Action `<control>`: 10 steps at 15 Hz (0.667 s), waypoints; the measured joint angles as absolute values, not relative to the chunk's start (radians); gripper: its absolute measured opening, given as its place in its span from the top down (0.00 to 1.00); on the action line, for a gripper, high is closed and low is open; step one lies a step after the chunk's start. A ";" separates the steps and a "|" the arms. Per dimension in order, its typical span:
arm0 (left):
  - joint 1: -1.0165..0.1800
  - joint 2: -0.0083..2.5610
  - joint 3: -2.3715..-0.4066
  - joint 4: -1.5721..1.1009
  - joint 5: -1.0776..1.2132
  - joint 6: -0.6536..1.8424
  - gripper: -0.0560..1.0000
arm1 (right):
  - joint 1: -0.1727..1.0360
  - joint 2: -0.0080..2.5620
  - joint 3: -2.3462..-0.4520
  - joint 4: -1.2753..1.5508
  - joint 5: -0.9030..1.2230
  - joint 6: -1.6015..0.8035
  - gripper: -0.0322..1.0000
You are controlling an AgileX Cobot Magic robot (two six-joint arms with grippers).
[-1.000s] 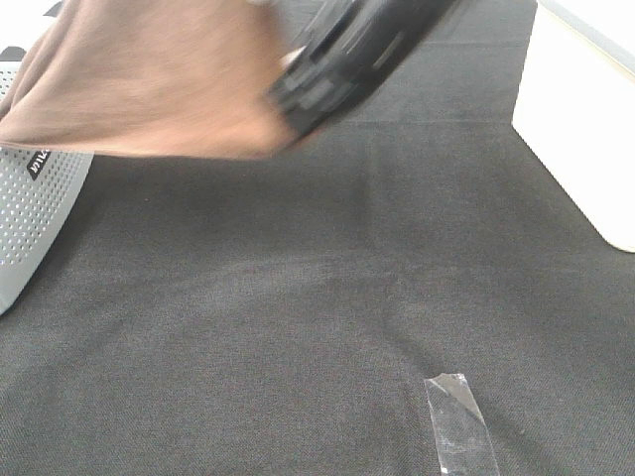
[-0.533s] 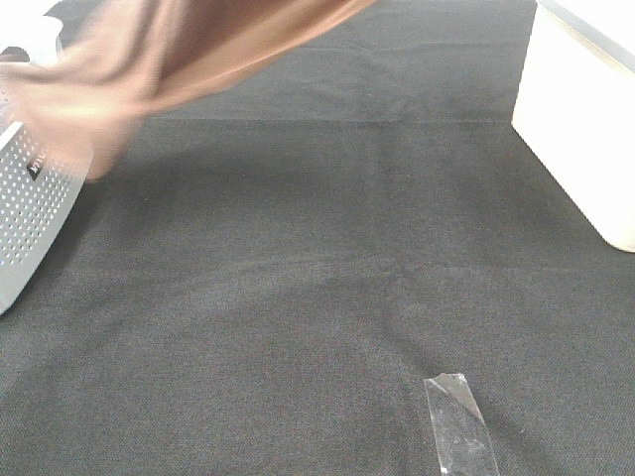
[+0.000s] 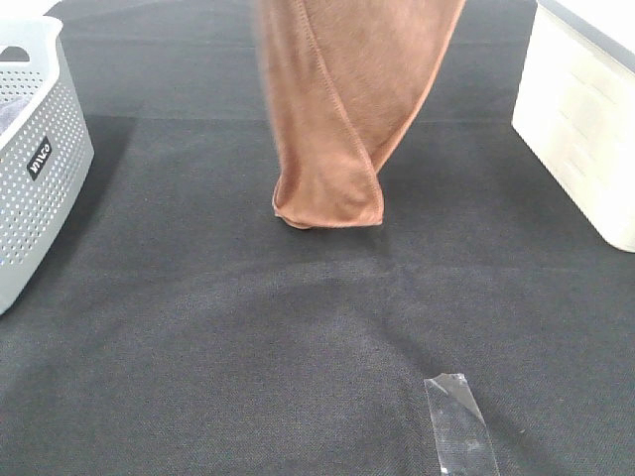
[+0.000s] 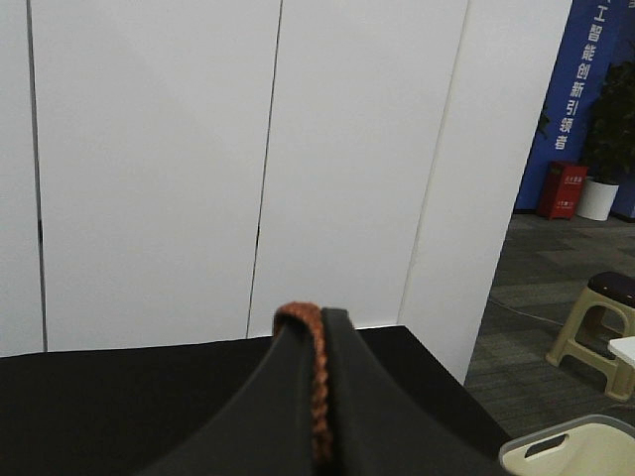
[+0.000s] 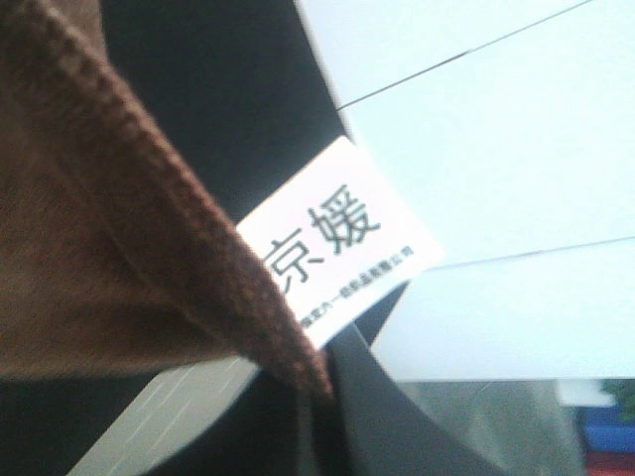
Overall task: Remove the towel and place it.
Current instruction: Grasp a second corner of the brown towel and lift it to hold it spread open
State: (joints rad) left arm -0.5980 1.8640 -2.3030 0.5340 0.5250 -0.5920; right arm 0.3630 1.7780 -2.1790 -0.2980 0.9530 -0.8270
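The rust-brown towel [image 3: 347, 109] hangs folded from above the frame's top edge at the middle back, and its lower fold rests on or just above the black tablecloth [image 3: 248, 327]. Neither gripper shows in the exterior high view. In the left wrist view my left gripper [image 4: 319, 322] is shut, with the towel's stitched hem [image 4: 317, 382] pinched between its dark fingers. In the right wrist view my right gripper [image 5: 322, 402] is shut on the towel corner [image 5: 109, 258], beside the white label [image 5: 332, 248].
A grey perforated basket [image 3: 40, 198] stands at the left edge. A white box [image 3: 580, 129] stands at the right edge. A strip of clear tape [image 3: 458, 426] lies on the cloth at the front. A cream container [image 4: 575, 451] shows in the left wrist view.
The towel has swung from above the basket at the left to the middle and now hangs straight down. The dark arm seen one second ago has left the view.
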 joint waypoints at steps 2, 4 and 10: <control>-0.557 1.864 -2.303 0.503 0.525 -0.624 0.95 | 0.363 1.779 -2.179 -0.331 0.839 -0.827 0.97; -0.495 1.871 -2.303 0.451 0.527 -0.686 0.95 | 0.363 1.779 -2.180 -0.372 0.734 -0.827 0.97; -0.403 1.920 -2.303 0.225 0.363 -0.725 0.95 | 0.361 1.841 -2.186 -0.476 0.502 -0.848 0.97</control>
State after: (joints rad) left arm -0.4030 1.9200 -2.3030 0.2250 0.3630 -0.7250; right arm 0.3610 1.8410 -2.1860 -0.4760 0.5020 -0.8480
